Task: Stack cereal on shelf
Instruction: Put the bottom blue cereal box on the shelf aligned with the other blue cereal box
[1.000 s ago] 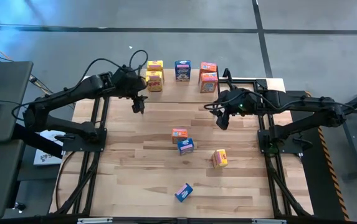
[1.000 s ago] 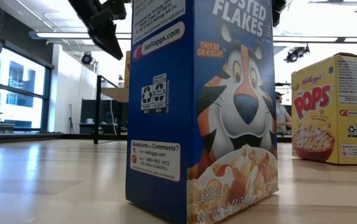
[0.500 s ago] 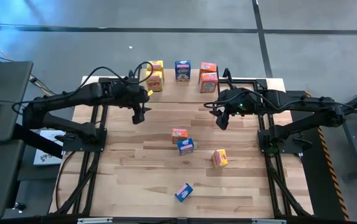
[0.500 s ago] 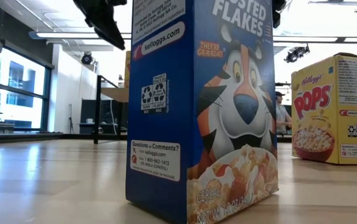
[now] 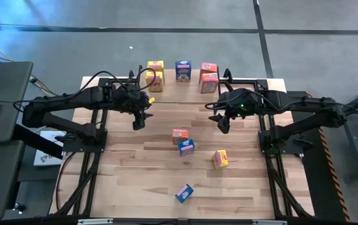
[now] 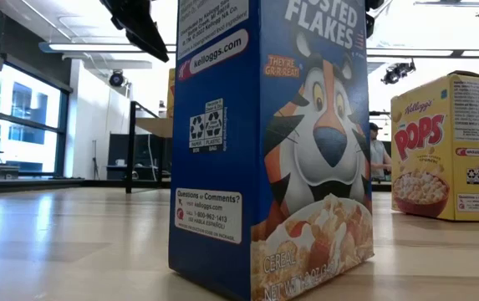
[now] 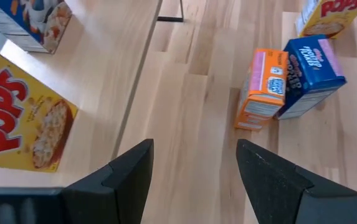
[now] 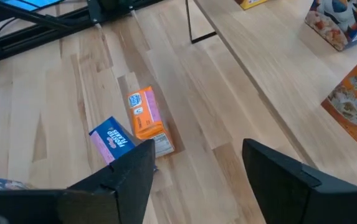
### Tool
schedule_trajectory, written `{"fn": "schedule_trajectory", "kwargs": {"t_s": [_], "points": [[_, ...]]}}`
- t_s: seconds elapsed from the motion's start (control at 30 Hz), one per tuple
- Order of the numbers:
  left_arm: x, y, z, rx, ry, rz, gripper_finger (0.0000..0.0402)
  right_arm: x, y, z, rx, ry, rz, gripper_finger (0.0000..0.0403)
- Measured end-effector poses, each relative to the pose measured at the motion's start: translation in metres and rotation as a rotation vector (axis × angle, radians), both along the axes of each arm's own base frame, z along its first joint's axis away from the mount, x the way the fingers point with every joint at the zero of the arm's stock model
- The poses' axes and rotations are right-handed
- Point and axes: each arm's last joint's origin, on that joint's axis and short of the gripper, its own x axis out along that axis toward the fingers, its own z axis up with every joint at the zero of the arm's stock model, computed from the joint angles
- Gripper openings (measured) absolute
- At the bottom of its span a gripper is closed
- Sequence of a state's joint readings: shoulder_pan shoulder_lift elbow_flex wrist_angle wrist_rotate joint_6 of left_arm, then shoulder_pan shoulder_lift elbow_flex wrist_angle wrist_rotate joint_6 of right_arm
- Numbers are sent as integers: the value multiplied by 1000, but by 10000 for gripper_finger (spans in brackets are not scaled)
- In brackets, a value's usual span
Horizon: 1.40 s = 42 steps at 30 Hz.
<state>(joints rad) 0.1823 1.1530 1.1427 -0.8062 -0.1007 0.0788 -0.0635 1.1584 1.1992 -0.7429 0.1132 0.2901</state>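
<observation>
The shelf (image 5: 192, 86) stands at the table's far edge and bears two yellow boxes (image 5: 155, 74), a blue box (image 5: 183, 70) and two orange boxes (image 5: 208, 76). On the tabletop lie an orange box (image 5: 179, 135), a blue box (image 5: 187, 147) touching it, a yellow box (image 5: 220, 159) and another blue box (image 5: 183, 192) near the front. My left gripper (image 5: 139, 122) is open and empty, in the air left of the orange box (image 7: 262, 90). My right gripper (image 5: 223, 125) is open and empty, in the air to the right of that orange box (image 8: 146, 118).
The low view is filled by the blue box (image 6: 272, 142) near the front, with the yellow box (image 6: 448, 146) behind it. The arms' black frames (image 5: 94, 134) run along both table sides. Bare tabletop (image 5: 135, 181) lies at the near left.
My left gripper has drawn back from the yellow boxes on the shelf toward the table's near edge, still open and empty. The boxes have stayed where they were.
</observation>
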Motion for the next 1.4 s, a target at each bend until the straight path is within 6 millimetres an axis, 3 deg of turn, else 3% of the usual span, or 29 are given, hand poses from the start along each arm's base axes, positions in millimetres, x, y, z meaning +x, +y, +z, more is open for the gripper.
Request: {"fn": "schedule_trajectory", "kwargs": {"t_s": [0.33, 0.67, 0.9, 1.4], "points": [[2, -14, 0, -57, -19, -1, 221, 2, 6, 1, 99, -24, 130, 290], [4, -34, 0, -121, -35, -21, 221, 2, 22, 2, 260, -37, 68, 291], [5, -53, 1, -175, -52, -50, 221, 3, 41, 2, 262, -44, 121, 291], [7, -86, 7, -278, -136, -110, 221, 49, 99, -18, 108, -127, 412, 291]]}}
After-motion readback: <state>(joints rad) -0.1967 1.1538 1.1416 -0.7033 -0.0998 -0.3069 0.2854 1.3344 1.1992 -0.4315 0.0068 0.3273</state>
